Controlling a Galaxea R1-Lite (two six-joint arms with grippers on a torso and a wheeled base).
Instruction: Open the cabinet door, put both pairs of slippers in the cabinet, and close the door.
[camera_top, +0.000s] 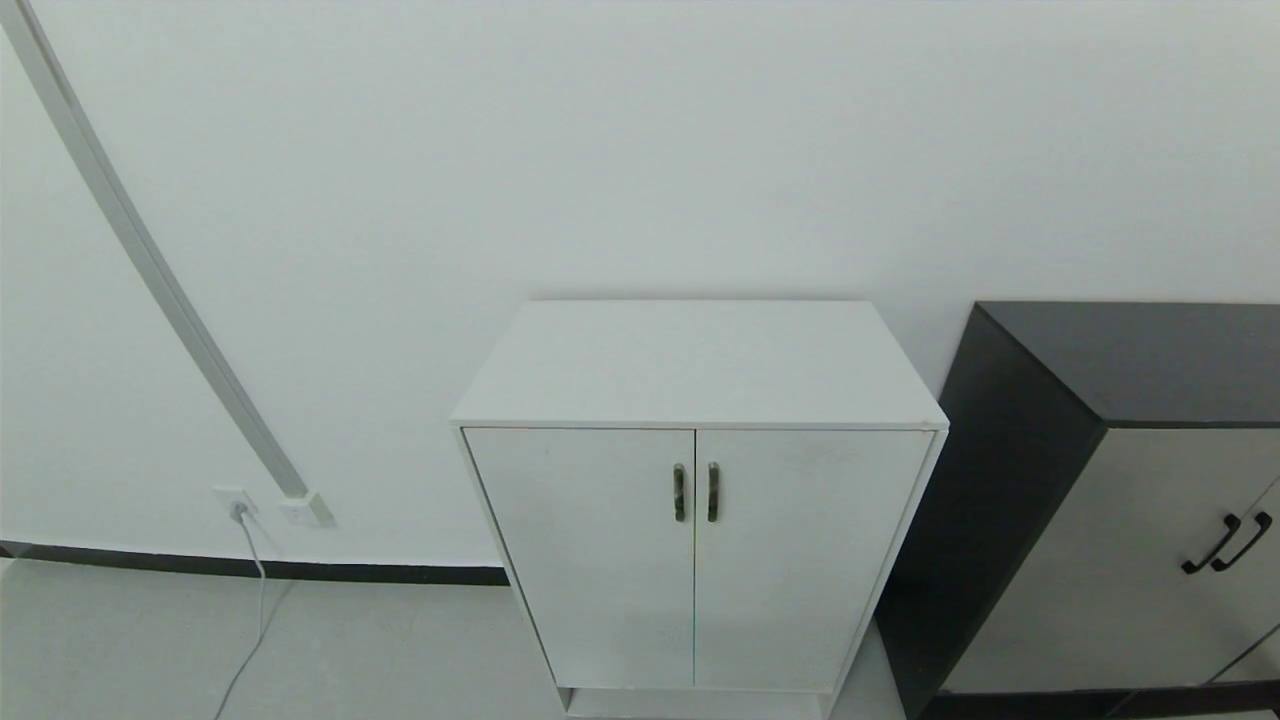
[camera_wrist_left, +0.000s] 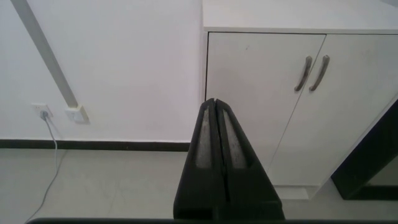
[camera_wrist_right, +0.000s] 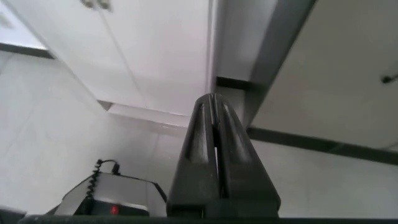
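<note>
cabinet (camera_top: 695, 560) at 6 o'clock in head view, doors shut. handles (camera_top: 680, 492) paired at centre seam, long axis vertical. left gripper (camera_wrist_left: 215, 102) clenched, empty; handles roughly 1 o'clock ahead of it (likely the nearer arm). right gripper (camera_wrist_right: 214, 98) clenched too, low near cabinet base.
</note>
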